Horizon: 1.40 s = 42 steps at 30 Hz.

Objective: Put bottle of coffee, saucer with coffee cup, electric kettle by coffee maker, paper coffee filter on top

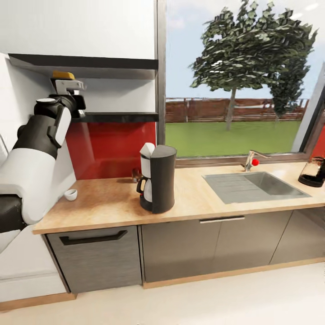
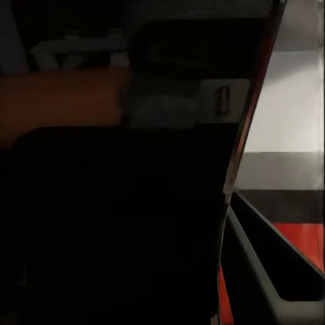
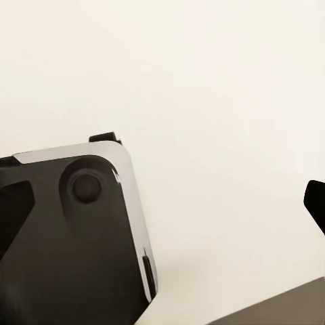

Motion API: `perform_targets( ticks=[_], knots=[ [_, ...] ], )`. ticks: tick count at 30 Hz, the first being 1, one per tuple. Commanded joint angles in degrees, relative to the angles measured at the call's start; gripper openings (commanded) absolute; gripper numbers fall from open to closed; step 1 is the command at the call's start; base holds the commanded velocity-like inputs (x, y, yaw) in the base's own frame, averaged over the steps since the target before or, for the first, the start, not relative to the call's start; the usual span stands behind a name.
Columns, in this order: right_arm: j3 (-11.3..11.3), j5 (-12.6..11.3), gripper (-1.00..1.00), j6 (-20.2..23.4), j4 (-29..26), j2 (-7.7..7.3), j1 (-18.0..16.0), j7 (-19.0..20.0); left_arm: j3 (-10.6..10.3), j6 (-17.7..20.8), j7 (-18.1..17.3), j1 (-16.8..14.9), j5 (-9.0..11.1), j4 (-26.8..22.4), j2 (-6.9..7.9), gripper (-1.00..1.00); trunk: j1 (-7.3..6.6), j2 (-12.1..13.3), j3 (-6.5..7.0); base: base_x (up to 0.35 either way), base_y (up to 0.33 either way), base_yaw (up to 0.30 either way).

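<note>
My left arm reaches up to the kitchen shelf (image 1: 119,117), the lower of two black boards. The left gripper (image 1: 68,92) is at the bottle of coffee, whose orange-tan cap (image 1: 63,75) pokes up above the wrist. Up close, the bottle's dark body (image 2: 115,223) and cap (image 2: 54,108) crowd the left wrist view, and one black finger shows at the lower right. The black coffee maker (image 1: 159,180) stands mid kitchen countertop (image 1: 104,203). A white coffee cup (image 1: 70,194) sits at the counter's left end. The electric kettle (image 1: 313,171) is far right. My right gripper (image 3: 162,206) is open over a pale surface. Saucer and paper coffee filter are out of view.
A steel sink (image 1: 257,185) with a faucet (image 1: 251,160) is set into the counter right of the coffee maker. A small brownish object (image 1: 135,174) stands behind the maker by the red backsplash. The upper shelf (image 1: 90,62) hangs just above my left wrist. Grey cabinet fronts (image 1: 216,246) run below.
</note>
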Motion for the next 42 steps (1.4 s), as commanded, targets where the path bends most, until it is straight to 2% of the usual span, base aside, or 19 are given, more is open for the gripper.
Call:
perform_targets(
  ticks=[1, 4, 5, 7, 12, 17, 18, 19, 22, 25, 31, 33, 34, 35, 37, 38, 39, 40, 42],
  knots=[
    [-0.18, -0.41, 1.0, -0.22, 0.06, 0.02, -0.02, 0.11, -0.19, 0.68, -0.16, 0.25, -0.23, -0.59, 0.06, -1.0, 0.01, -0.03, -0.02, -0.067, 0.0, 0.0],
    [-0.2, -0.41, 1.0, -0.22, 0.06, 0.05, -0.02, 0.11, -0.18, 2.67, -2.36, 0.93, -0.32, -2.74, 0.15, -1.0, 0.01, -0.03, -0.02, -0.031, 0.0, 0.0],
    [-0.2, -0.41, 1.0, -0.22, 0.06, 0.05, -0.02, 0.11, -0.17, 3.77, -5.61, 1.54, -0.27, -5.27, 0.83, -1.0, 0.01, -0.03, -0.02, -0.005, 0.0, 0.0],
    [-0.18, -0.41, 1.0, -0.22, 0.06, 0.05, -0.02, 0.1, -0.12, 4.0, -7.2, 2.13, 0.07, -6.8, 1.63, -1.0, 0.01, -0.03, -0.02, -0.002, 0.0, 0.0],
    [-0.2, -0.41, 1.0, -0.22, 0.06, 0.06, -0.02, 0.04, 0.19, 6.02, -15.12, 3.47, 1.19, -10.9, 3.63, -1.0, 0.01, -0.03, -0.02, 0.0, 0.0, 0.0],
    [-0.23, -0.42, 1.0, -0.22, 0.06, 0.07, -0.02, 0.03, 2.18, 7.99, -23.59, 4.72, 2.19, -14.34, 6.5, -1.0, 0.01, -0.03, -0.02, 0.0, 0.0, 0.0],
    [-0.23, -0.41, 1.0, -0.22, 0.06, 0.1, -0.02, 0.03, 2.78, 8.16, -25.95, 4.84, 2.48, -14.64, 7.0, -1.0, 0.01, -0.03, -0.02, 0.0, 0.0, 0.0],
    [-0.23, -0.46, 1.0, -0.22, 0.06, 0.18, -0.02, 0.02, 3.66, 8.37, -31.33, 4.96, 2.76, -14.96, 8.29, -1.0, 0.01, -0.03, -0.02, 0.0, 0.0, 0.0],
    [-0.24, -0.48, 1.0, -0.26, 0.01, 0.22, -0.04, 0.02, 4.17, 8.5, -37.73, 5.68, 2.92, -15.11, 10.15, -1.0, 0.01, -0.03, -0.02, 0.0, 0.0, 0.0],
    [-0.24, -0.49, 1.0, -0.29, -0.13, 0.23, -0.04, 0.02, 6.87, 8.49, -44.16, 9.42, 3.14, -16.68, 11.77, -1.0, 0.01, -0.03, -0.02, 0.0, 0.0, 0.0],
    [-0.29, -0.49, 1.0, -0.31, -0.2, 0.23, -0.03, 0.02, 12.27, 8.14, -51.37, 17.33, 3.12, -21.24, 12.19, -1.0, 0.01, -0.03, -0.02, 0.0, 0.0, 0.0],
    [-0.32, -0.57, 1.0, -0.31, -0.21, 0.29, -0.04, 0.02, 16.18, 7.04, -54.39, 25.77, 3.16, -24.14, 12.17, -1.0, 0.01, -0.03, -0.02, 0.0, 0.0, 0.0],
    [-0.32, -0.57, 1.0, -0.31, -0.21, 0.3, -0.03, 0.02, 16.72, 6.17, -54.51, 27.48, 3.08, -24.31, 12.13, -1.0, 0.01, -0.03, -0.02, 0.0, 0.0, 0.0],
    [-0.36, -0.62, 1.0, -0.35, -0.21, 0.28, -0.03, 0.02, 17.19, 3.84, -54.5, 29.84, 2.96, -24.25, 12.06, -1.0, 0.01, -0.03, -0.02, 0.0, 0.0, 0.0],
    [-0.48, -0.71, 1.0, -0.42, -0.21, 0.24, -0.02, 0.02, 17.49, -3.55, -53.93, 35.4, 2.63, -23.94, 11.54, -1.0, 0.01, -0.03, -0.02, 0.0, 0.0, 0.0],
    [-0.48, -0.73, 1.0, -0.44, -0.21, 0.24, -0.02, 0.02, 17.5, -4.52, -53.59, 36.68, 2.59, -23.89, 11.31, -1.0, 0.01, -0.03, -0.02, 0.0, 0.0, 0.0],
    [-0.49, -0.75, 1.0, -0.47, -0.22, 0.24, -0.02, 0.02, 17.45, -5.81, -52.17, 39.09, 2.53, -23.79, 10.5, -1.0, 0.01, -0.03, -0.02, 0.0, 0.0, 0.0],
    [-0.49, -0.75, 1.0, -0.47, -0.22, 0.23, -0.02, 0.02, 17.44, -6.13, -51.64, 39.63, 2.51, -23.75, 10.21, -1.0, 0.01, -0.03, -0.02, 0.0, 0.0, 0.0],
    [-0.5, -0.75, 1.0, -0.48, -0.25, 0.23, -0.02, 0.03, 17.32, -9.43, -47.49, 42.29, 2.33, -23.66, 8.05, -1.0, 0.01, -0.03, -0.02, 0.0, 0.0, 0.0]
  ],
)
